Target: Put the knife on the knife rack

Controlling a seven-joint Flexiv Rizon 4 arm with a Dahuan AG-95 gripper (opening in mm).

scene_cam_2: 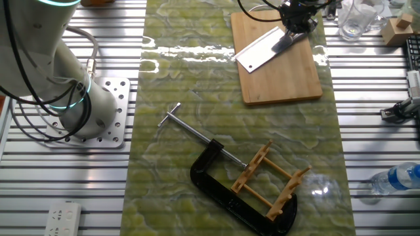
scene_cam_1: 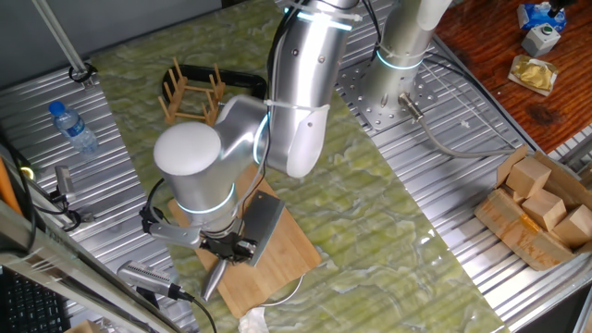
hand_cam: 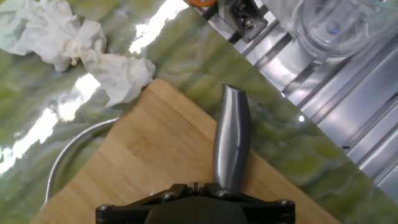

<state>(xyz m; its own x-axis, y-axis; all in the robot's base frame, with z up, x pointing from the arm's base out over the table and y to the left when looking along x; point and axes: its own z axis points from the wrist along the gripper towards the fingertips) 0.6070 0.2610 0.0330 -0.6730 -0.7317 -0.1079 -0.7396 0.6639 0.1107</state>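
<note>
In one fixed view, a plastic bottle (scene_cam_1: pixel 72 127) is seen standing at the far left on the ribbed metal part of the worktop (scene_cam_1: pixel 435 185), and the knife rack (scene_cam_1: pixel 191 92) is seen upright further in, on the green mat, with a black clamp (scene_cam_1: pixel 227 79) partly hidden behind it. Lower down, the gripper (scene_cam_1: pixel 231 248) is seen below the arm's round white joint, with its fingers closed on the knife handle. The knife (scene_cam_1: pixel 252 236) is found beneath it on the cutting board (scene_cam_1: pixel 277 264), the grey blade showing to the right and the slim handle pointing down-left past the board's edge. In the other fixed view the clamp's steel bar is seen to pass beside the rack's pegs, well apart from the board at the top, where the blade is shown flat and the handle end is lost under the gripper. In the hand view only the handle is shown, emerging from the dark gripper body at the bottom edge; the jaws appear closed on it, though their tips are cut off. Crumpled white paper (hand_cam: pixel 74 46) is seen at the upper left.
</note>
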